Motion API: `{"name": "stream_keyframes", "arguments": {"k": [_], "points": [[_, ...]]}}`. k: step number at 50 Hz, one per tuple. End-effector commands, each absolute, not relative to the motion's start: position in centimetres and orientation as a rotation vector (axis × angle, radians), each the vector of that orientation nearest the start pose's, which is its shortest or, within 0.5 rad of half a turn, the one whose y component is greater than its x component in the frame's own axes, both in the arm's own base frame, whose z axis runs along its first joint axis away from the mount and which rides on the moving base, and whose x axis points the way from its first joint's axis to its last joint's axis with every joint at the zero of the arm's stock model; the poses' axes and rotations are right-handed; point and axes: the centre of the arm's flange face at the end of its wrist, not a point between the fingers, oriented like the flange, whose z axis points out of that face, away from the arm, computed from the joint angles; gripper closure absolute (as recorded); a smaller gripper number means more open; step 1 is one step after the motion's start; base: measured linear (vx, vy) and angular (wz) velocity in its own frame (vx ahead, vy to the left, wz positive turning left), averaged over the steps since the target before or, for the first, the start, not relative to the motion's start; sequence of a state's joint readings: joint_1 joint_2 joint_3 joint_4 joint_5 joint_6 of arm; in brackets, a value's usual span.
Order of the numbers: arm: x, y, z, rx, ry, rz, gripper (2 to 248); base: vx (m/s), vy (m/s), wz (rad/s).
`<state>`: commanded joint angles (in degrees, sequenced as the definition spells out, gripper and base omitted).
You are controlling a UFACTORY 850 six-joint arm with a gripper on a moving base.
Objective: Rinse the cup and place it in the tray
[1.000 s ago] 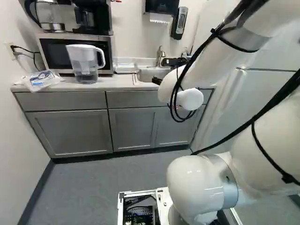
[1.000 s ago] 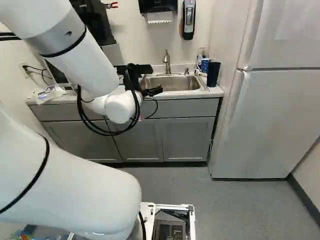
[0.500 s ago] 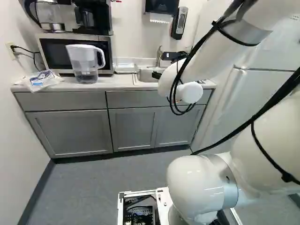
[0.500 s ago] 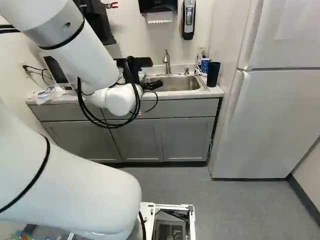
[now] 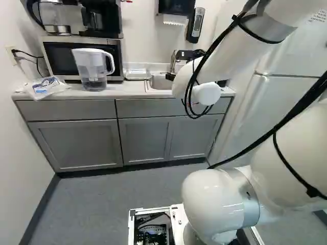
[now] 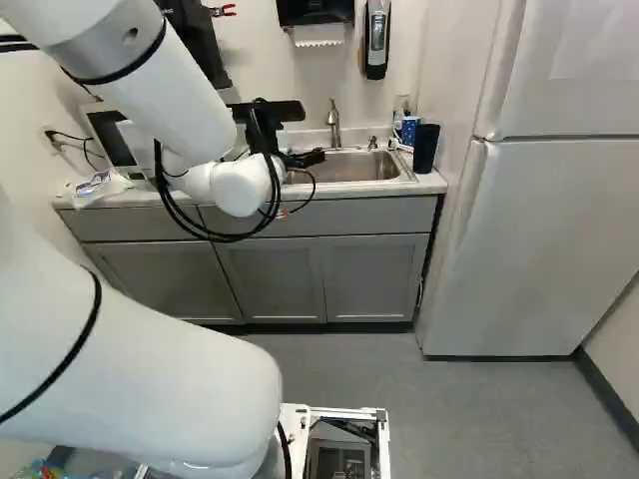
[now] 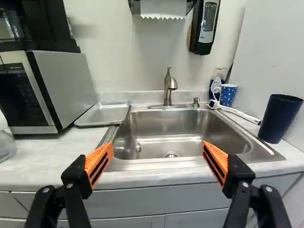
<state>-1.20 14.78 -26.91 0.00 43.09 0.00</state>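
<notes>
White arm (image 6: 175,100) spanned the left side. Sink (image 6: 401,182) sat upper centre, faucet (image 6: 334,120) behind; dark cup (image 6: 425,150) just right. White refrigerator (image 6: 549,230) stood at frame right.

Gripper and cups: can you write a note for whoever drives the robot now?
Gripper: open, holding nothing, facing the sink.
Cups: dark blue tumbler and dotted paper cup, both right of the sink; which one is meant, I can't tell.
Metal tray: left of the sink.
Done: no cup in the tray; rinsing, can't tell.
Left: grasp, rinse, place.
</notes>
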Motion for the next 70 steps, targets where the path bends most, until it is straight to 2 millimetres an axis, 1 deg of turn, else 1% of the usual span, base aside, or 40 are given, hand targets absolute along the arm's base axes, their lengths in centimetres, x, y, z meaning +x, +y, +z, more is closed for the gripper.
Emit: {"name": "stream_keyframes", "arguments": {"k": [22, 70], "points": [[39.7, -0.8, 53.4, -2.330, 0.024, -2.128, 3, 0.000, 0.000, 0.000], [41.3, -0.8, 57.9, -2.302, 0.023, -2.158, 3, 0.000, 0.000, 0.000]]}}
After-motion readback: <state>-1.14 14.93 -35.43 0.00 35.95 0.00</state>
